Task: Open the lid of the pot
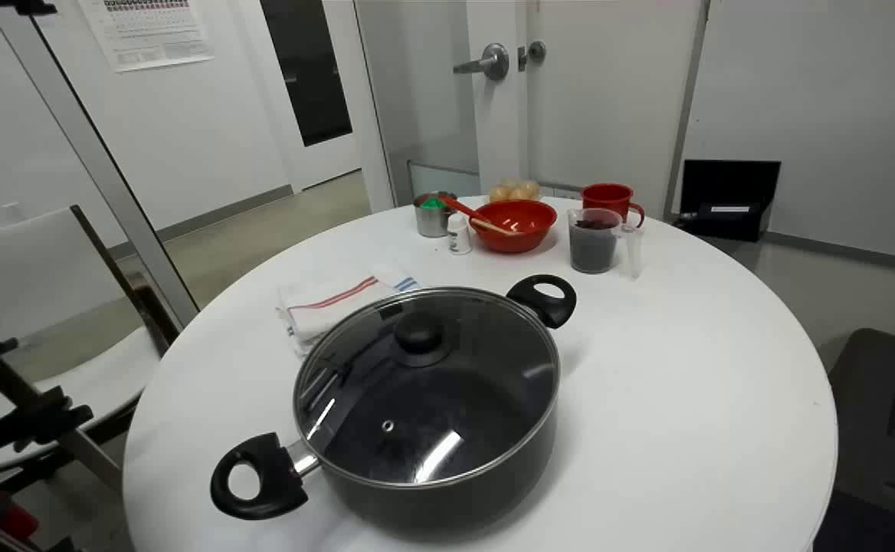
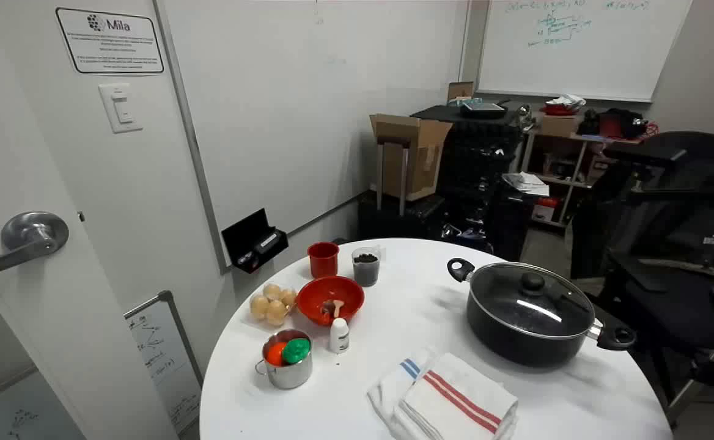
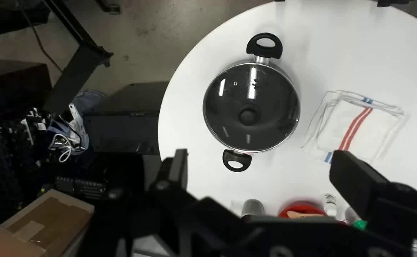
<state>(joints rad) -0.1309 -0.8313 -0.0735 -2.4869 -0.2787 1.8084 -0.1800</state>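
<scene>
The lid (image 1: 478, 414) is seated on the pot (image 1: 447, 502), which is carried by the white surface (image 1: 708, 399) beside a folded cloth (image 2: 455, 397). The lid is judged stiff, slick, breakable and fairly light for its width; it should be gripped by the black, upward-pointing knob (image 1: 418, 333) at its centre and raised level. Being round, the lid is given no long axis; its small vent hole (image 3: 235, 83) is set up and to the left of the knob in the wrist view. The pot's long axis is drawn through its two handles (image 3: 264, 52), nearly top to bottom there. The pincer (image 3: 260, 166) is spread wide, with nothing held.
</scene>
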